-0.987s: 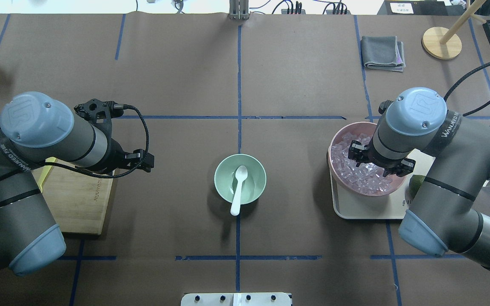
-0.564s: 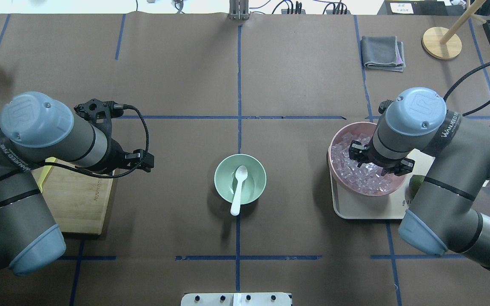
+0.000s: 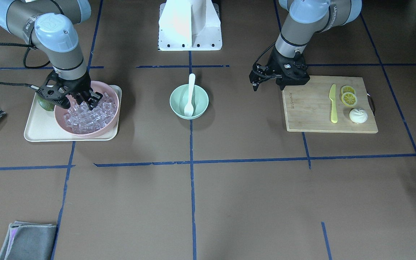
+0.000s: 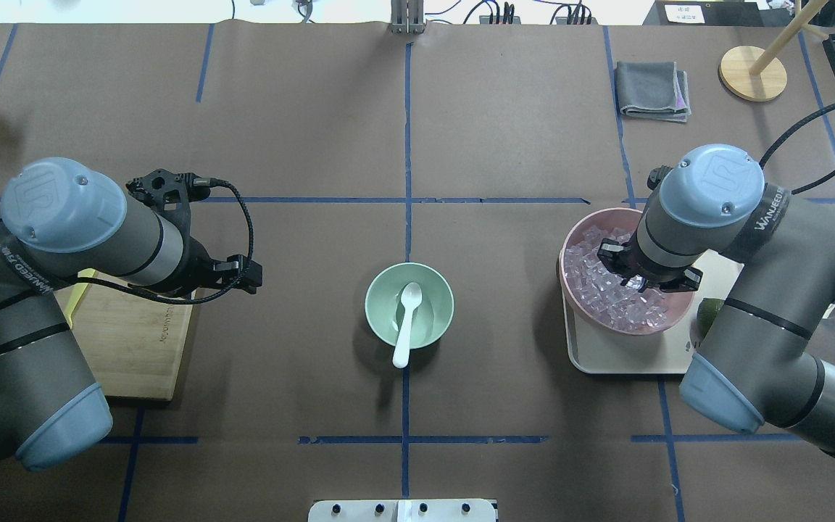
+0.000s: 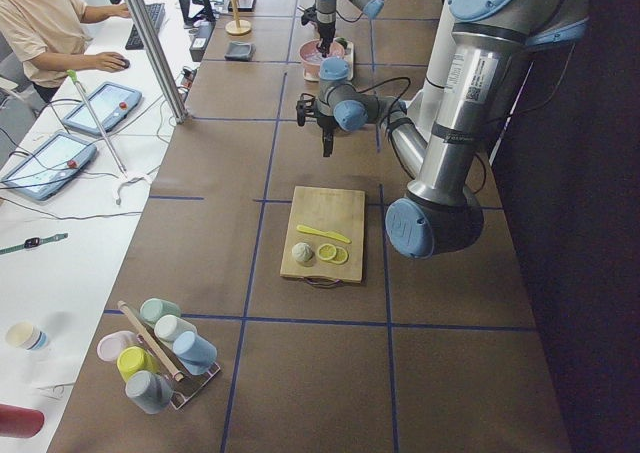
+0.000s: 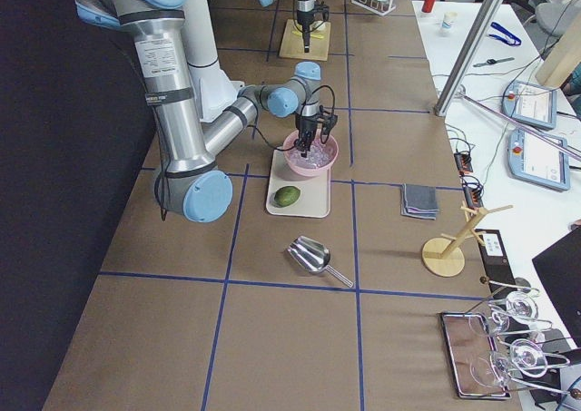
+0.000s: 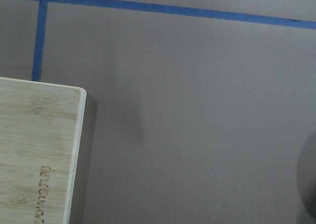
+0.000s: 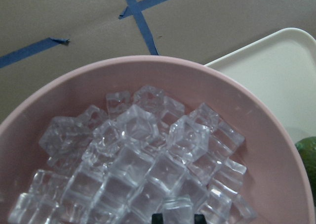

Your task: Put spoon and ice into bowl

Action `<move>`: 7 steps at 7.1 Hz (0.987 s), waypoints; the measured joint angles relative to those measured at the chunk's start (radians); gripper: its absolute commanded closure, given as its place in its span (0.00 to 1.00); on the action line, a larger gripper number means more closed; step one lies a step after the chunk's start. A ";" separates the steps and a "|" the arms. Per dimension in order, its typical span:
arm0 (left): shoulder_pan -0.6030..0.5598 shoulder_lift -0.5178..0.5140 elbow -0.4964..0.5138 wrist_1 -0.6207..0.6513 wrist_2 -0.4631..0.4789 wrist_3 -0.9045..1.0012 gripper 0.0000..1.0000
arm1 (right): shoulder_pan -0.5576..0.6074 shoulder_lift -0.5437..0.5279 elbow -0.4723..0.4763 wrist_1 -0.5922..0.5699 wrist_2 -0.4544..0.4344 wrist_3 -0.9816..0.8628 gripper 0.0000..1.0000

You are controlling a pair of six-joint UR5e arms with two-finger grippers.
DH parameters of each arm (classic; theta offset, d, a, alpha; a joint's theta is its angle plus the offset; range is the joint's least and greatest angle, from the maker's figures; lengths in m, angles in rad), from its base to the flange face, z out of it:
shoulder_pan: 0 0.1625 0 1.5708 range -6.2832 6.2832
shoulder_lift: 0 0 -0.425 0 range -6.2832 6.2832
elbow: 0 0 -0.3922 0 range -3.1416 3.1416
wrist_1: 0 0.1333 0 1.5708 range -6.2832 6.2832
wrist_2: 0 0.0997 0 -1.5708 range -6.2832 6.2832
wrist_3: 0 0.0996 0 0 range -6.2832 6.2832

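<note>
Right tool point(image 3: 78, 103) sits down in the ice point(image 3: 85, 117), one cube between its tips, clamped or not I can't tell; slick, it could squirt out short of the bowl point(image 3: 200, 103).

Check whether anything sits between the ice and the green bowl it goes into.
Nothing visible does. Only bare table lies between the pink bowl of ice and the mint-green bowl, where the spoon rests.

The right gripper point(image 6: 310, 145) stands tips-down in the ice point(image 6: 314, 158) heaped in a pink bowl point(image 6: 332, 157). The bowl sits on a tray point(image 6: 307, 208) with a green fruit point(image 6: 288, 196). A metal scoop point(image 6: 311, 252) lies near the tray's end.
</note>
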 measured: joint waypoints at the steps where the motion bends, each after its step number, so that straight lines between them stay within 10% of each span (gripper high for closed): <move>1: 0.001 0.000 0.000 0.000 0.000 -0.001 0.01 | 0.013 0.016 0.005 -0.001 0.002 0.003 1.00; 5: 0.001 -0.002 -0.002 0.000 0.000 -0.001 0.01 | -0.060 0.233 0.011 0.023 0.005 0.199 1.00; 7: 0.000 -0.001 -0.006 0.000 0.000 -0.001 0.01 | -0.129 0.277 -0.073 0.214 0.001 0.302 0.99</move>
